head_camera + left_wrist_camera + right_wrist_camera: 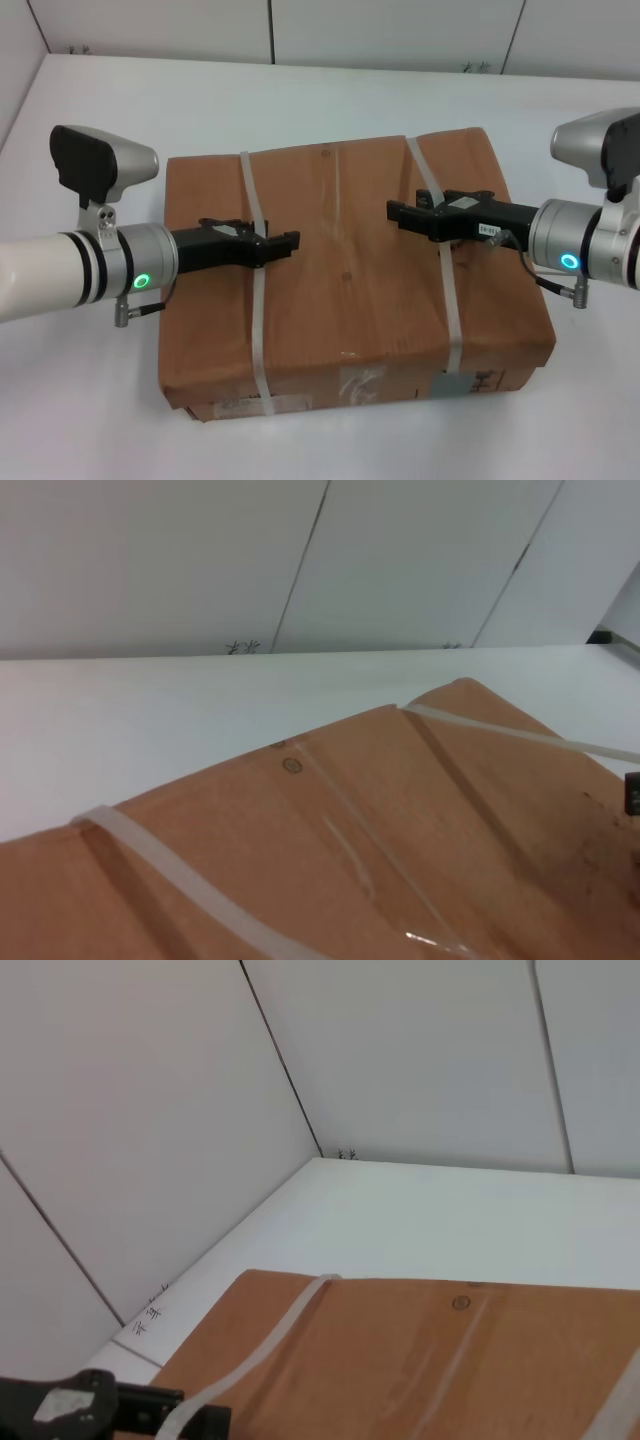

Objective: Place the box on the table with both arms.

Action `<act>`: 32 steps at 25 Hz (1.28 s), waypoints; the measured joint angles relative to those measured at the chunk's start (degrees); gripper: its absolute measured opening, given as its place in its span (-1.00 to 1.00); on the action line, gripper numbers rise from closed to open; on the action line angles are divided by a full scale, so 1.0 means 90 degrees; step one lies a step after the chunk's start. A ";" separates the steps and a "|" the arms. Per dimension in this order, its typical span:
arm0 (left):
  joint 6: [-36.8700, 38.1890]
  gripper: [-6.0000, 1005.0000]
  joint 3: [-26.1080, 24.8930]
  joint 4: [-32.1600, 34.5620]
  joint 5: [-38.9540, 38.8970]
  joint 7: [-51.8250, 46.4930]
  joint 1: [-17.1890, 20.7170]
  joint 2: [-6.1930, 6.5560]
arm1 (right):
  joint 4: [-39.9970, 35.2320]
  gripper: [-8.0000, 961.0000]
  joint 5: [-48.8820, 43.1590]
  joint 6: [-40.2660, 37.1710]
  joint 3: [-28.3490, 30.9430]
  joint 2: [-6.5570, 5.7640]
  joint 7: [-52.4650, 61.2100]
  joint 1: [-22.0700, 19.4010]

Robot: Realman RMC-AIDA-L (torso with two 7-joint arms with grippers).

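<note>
The brown cardboard box (340,290) lies flat over the white table (90,400), labels on its near side. I cannot tell whether its underside touches the table. My left gripper (288,243) reaches in over the box top and is opening at the left white strap (260,330). My right gripper (400,213) reaches in from the other side and is opening at the right white strap (450,300). In the left wrist view the right strap (500,732) looks pulled up off the box (400,830). The right wrist view shows the box (450,1360) and the left gripper (100,1410) far off.
White wall panels (400,30) stand behind the table's far edge. Bare tabletop surrounds the box on all sides, also in the left wrist view (150,710) and the right wrist view (420,1210).
</note>
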 joint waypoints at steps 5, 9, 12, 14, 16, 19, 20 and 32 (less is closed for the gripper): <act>0.0032 0.03 -0.0021 0.0041 -0.0004 0.0229 0.0080 -0.0007 | -0.0004 0.23 0.0013 0.0001 0.0223 -0.0002 0.0021 -0.0092; 0.0065 0.27 -0.0052 0.0154 -0.0021 0.0298 0.0199 -0.0013 | -0.0004 0.33 0.0127 -0.0022 0.0241 -0.0001 0.0029 -0.0178; 0.0087 0.49 -0.0046 0.0312 -0.0022 0.0309 0.0311 -0.0006 | -0.0023 0.41 0.0224 -0.0088 0.0243 -0.0001 0.0101 -0.0261; 0.0139 0.63 -0.0044 0.0374 -0.0022 0.0297 0.0360 0.0007 | -0.0061 0.46 0.0230 -0.0181 0.0244 0.0000 0.0173 -0.0324; 0.0224 0.70 -0.0050 0.0399 -0.0022 0.0285 0.0389 0.0018 | -0.0083 0.48 0.0261 -0.0279 0.0249 0.0000 0.0199 -0.0368; 0.0353 0.70 -0.0057 0.0419 -0.0026 0.0269 0.0410 0.0030 | -0.0128 0.48 0.0323 -0.0380 0.0261 0.0000 0.0223 -0.0467; 0.0391 0.70 -0.0058 0.0434 -0.0026 0.0269 0.0413 0.0032 | -0.0155 0.48 0.0336 -0.0432 0.0270 0.0000 0.0237 -0.0516; 0.1030 0.70 -0.0424 0.0842 -0.0036 0.0264 0.0737 0.0059 | -0.0428 0.47 0.0643 -0.0786 0.0234 -0.0009 0.0401 -0.1013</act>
